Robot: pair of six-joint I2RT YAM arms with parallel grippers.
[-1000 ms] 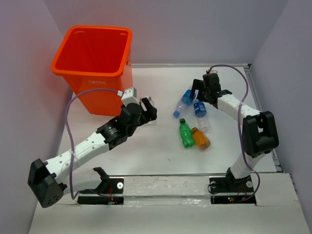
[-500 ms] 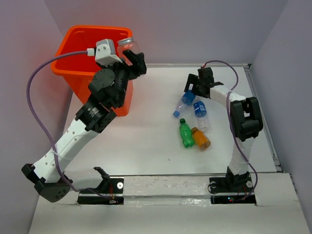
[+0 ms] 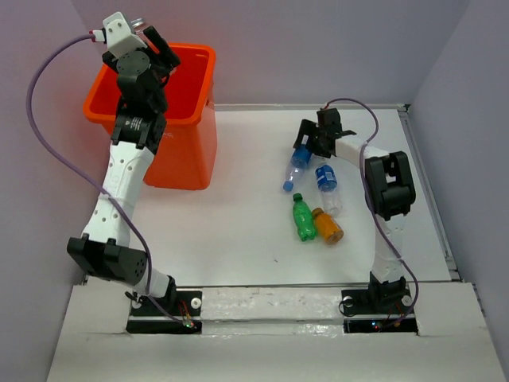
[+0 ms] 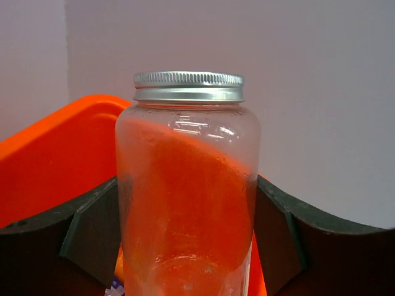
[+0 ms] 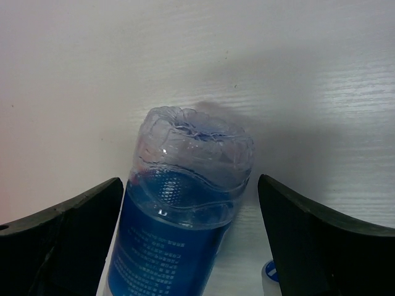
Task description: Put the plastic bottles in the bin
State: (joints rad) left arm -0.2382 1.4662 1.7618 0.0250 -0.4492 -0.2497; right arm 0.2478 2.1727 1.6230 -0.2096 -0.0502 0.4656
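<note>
My left gripper point(image 3: 151, 36) is raised above the back left of the orange bin point(image 3: 179, 155) and is shut on a clear unlabelled bottle point(image 4: 188, 185) with a silver cap. The bin's rim point(image 4: 55, 160) shows behind the bottle in the left wrist view. My right gripper point(image 3: 305, 137) is open, its jaws on either side of the base of a blue-labelled clear bottle point(image 5: 179, 209) that lies on the table point(image 3: 296, 165). A second blue-labelled bottle point(image 3: 328, 187), a green one point(image 3: 302, 216) and an orange one point(image 3: 327, 225) lie close by.
The bin stands at the table's back left. The loose bottles lie in a cluster right of centre. Grey walls close in the left, back and right sides. The blue cap of a neighbouring bottle point(image 5: 268, 272) sits by my right finger.
My left arm has swung up from the right of the bin to above it, carrying the clear bottle. My right gripper has moved left over the blue-labelled bottle.
</note>
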